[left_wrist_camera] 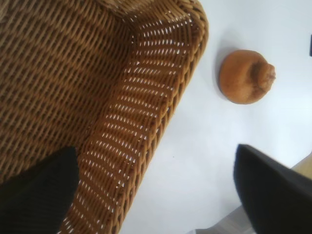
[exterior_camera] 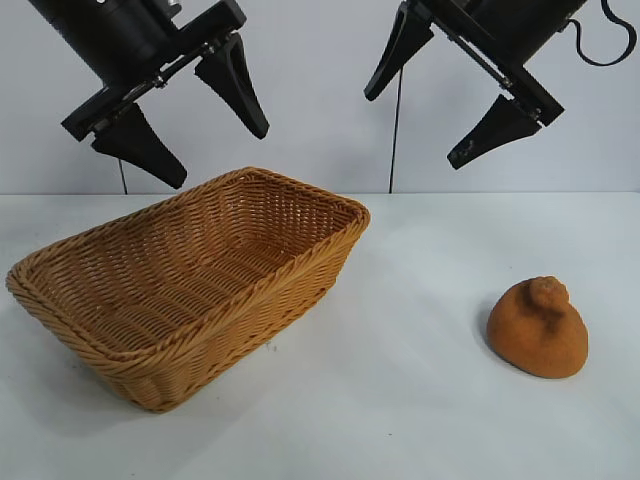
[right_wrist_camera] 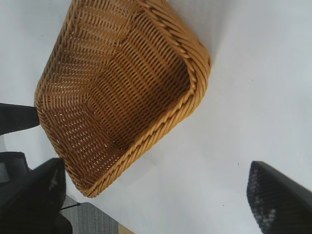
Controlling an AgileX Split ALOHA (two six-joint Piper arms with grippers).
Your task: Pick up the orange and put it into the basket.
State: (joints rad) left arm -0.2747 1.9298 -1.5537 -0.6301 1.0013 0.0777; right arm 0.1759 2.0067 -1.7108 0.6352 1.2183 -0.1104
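Observation:
The orange (exterior_camera: 538, 330), rust-coloured with a small knob on top, rests on the white table at the front right; the left wrist view shows the orange (left_wrist_camera: 245, 76) apart from the basket. The tan wicker basket (exterior_camera: 190, 275) stands at the left, nothing inside it; its rim also shows in the wrist views (left_wrist_camera: 146, 117) (right_wrist_camera: 190, 97). My left gripper (exterior_camera: 215, 135) hangs open high above the basket. My right gripper (exterior_camera: 425, 110) hangs open high above the table, up and to the left of the orange. Neither gripper holds anything.
The white table (exterior_camera: 400, 400) lies bare between basket and orange. A thin dark cable (exterior_camera: 396, 140) hangs down the back wall. A grey floor (right_wrist_camera: 92, 219) shows beyond the table's edge in the right wrist view.

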